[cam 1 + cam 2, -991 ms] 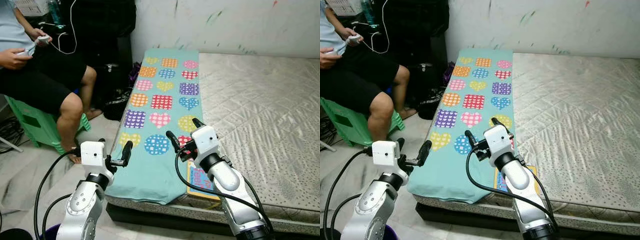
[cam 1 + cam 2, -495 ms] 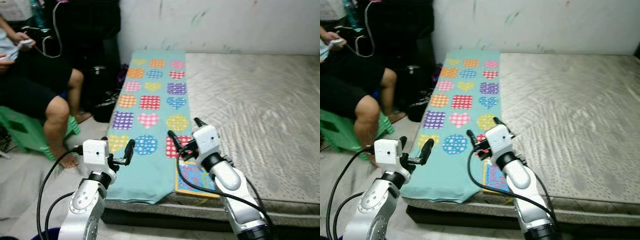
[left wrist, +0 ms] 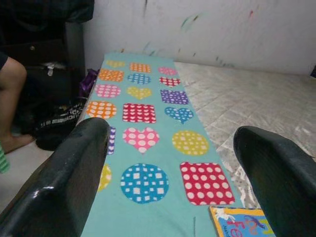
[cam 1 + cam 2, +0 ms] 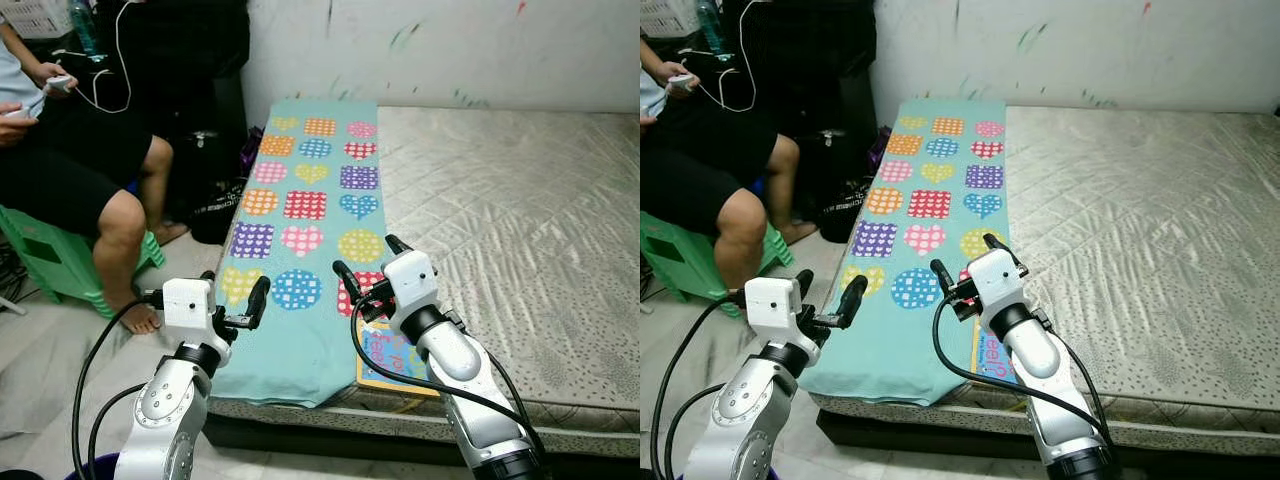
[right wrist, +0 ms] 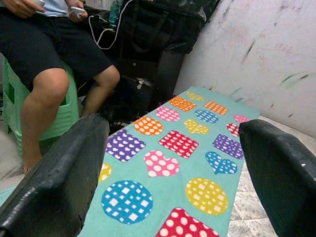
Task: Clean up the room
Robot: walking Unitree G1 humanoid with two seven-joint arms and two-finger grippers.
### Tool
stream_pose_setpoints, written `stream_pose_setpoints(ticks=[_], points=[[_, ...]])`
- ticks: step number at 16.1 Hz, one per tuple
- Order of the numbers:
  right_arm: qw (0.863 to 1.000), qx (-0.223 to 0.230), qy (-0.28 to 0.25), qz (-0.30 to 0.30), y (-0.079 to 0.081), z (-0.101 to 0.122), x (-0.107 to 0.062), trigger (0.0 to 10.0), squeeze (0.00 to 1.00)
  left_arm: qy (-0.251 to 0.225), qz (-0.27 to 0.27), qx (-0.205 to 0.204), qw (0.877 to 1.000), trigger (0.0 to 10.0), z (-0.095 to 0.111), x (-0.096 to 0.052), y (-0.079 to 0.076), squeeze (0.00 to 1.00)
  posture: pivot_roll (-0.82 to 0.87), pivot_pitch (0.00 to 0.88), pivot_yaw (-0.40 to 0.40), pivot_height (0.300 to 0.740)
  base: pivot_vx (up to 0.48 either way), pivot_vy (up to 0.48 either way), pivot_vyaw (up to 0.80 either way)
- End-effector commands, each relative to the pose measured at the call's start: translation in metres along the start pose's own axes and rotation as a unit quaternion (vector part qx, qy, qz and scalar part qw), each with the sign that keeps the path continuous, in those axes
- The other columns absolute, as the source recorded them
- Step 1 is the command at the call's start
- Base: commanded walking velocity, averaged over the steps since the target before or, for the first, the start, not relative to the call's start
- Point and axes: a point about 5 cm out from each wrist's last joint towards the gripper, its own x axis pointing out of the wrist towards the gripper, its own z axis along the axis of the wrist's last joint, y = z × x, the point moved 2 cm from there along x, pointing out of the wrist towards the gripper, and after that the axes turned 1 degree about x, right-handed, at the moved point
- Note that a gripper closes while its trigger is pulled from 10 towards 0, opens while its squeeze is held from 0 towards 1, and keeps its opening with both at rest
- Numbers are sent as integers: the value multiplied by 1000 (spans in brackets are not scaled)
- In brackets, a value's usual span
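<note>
A teal cloth (image 4: 308, 215) printed with coloured hearts, circles and squares lies lengthwise along the left edge of a bare grey mattress (image 4: 520, 200). A colourful picture book (image 4: 392, 355) lies at the mattress's front edge, partly on the cloth's right side and under my right arm. My left gripper (image 4: 232, 296) hovers open just off the cloth's front left corner, holding nothing. Over the cloth's front right part, my right gripper (image 4: 370, 263) is also open and holding nothing. Between the left wrist view's black fingers (image 3: 64, 182) are the cloth (image 3: 148, 113) and the book's corner (image 3: 237, 222).
A person (image 4: 70, 150) sits on a green stool (image 4: 60, 255) at the left, holding a device with a white cable. Black bags (image 4: 215, 190) stand between the person and the mattress. A paint-marked white wall (image 4: 450, 50) runs behind the bed. Grey floor (image 4: 50, 340) lies at the left.
The whole picture swung sideways and back, so the camera moved. Both grippers keep the same open pose before the cloth, and the cloth and book lie as before.
</note>
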Motion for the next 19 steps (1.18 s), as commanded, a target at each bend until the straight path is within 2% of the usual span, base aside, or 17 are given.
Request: stream_pose_setpoints(ticks=[1,9,19], points=[[1000,-2,-10,0,0,5,2,10000,0,-9,-6,5,1000,10000,4,0,-1,0,-172,4,17,740,281,0,0],[1000,-5,-12,4,0,5,2,10000,0,-8,-8,5,1000,10000,4,0,-1,0,-171,3,14,740,287,0,0],[1000,-9,-11,6,1,5,2,10000,0,5,11,11,1000,10000,1,1,2,0,-171,4,14,740,0,0,0]])
